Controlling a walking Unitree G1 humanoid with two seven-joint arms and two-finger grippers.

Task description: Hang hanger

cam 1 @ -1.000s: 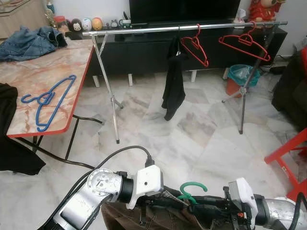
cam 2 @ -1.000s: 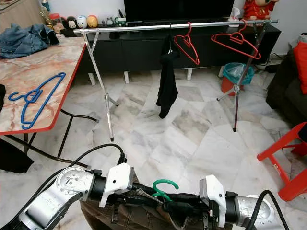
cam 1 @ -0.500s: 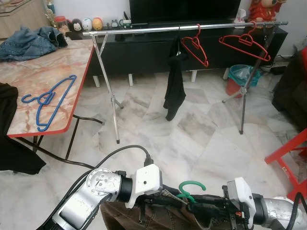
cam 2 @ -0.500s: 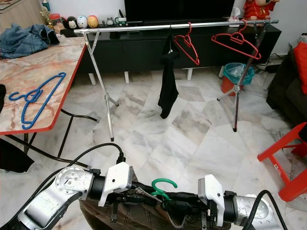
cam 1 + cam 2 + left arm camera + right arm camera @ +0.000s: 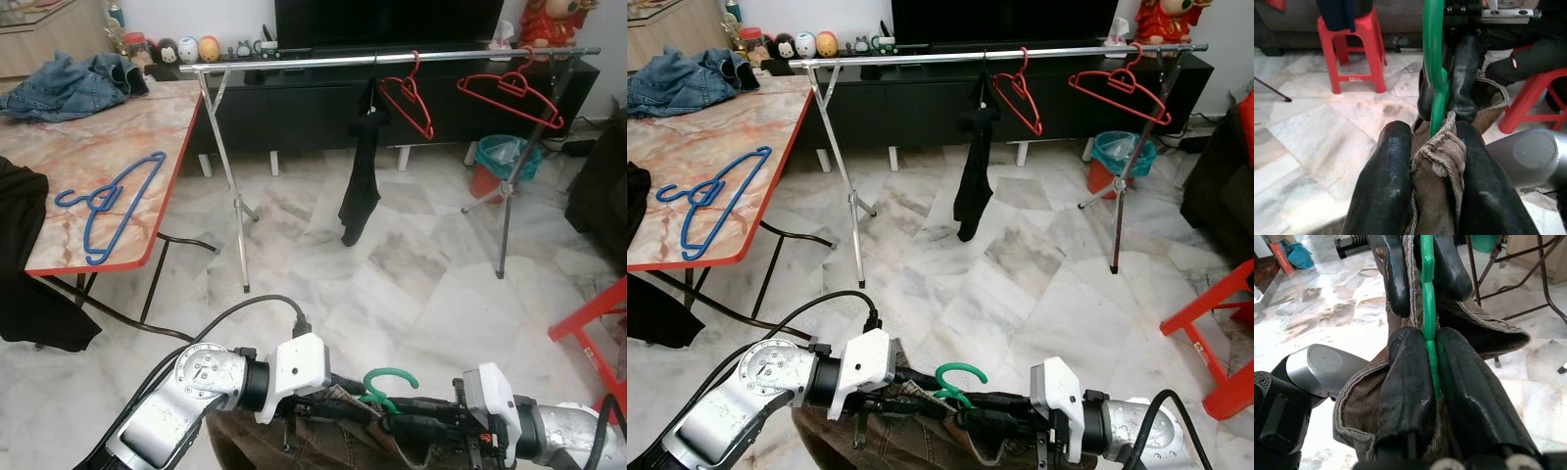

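Currently the long chrome garment rail (image 5: 392,61) on its folding legs stands at the far side of the room, well apart from the robot across the marble floor (image 5: 411,264). It already carries a black garment (image 5: 361,176) near the middle and two red plastic hangers (image 5: 409,93) to the right; the far-left stretch of the bar is bare and, in my judgement, is the best landing zone. On the left, the marble-patterned worktop with a red edge (image 5: 98,157) carries a blue plastic hanger (image 5: 108,201) and crumpled denim clothing (image 5: 73,83).

Near the robot, low between the two arms, the brown corduroy garment (image 5: 911,441) hangs on the green plastic hanger (image 5: 387,384), hook pointing up. The left end effector (image 5: 1437,147) is clamped narrowly on a fold of corduroy just beside the hanger's neck. The right end effector (image 5: 1429,367) is closed tightly on the green neck itself, with cloth around it.

Procedure, as judged:
1. Close the distance to the rail before raising the load.
2. Keep the hook upright, its opening facing the bar.
3. Lift the hook above bar height, then lower it over the bar.
4. Release the cloth first, the neck last.

Caution: the neck grip is thin; the hanger may rotate.
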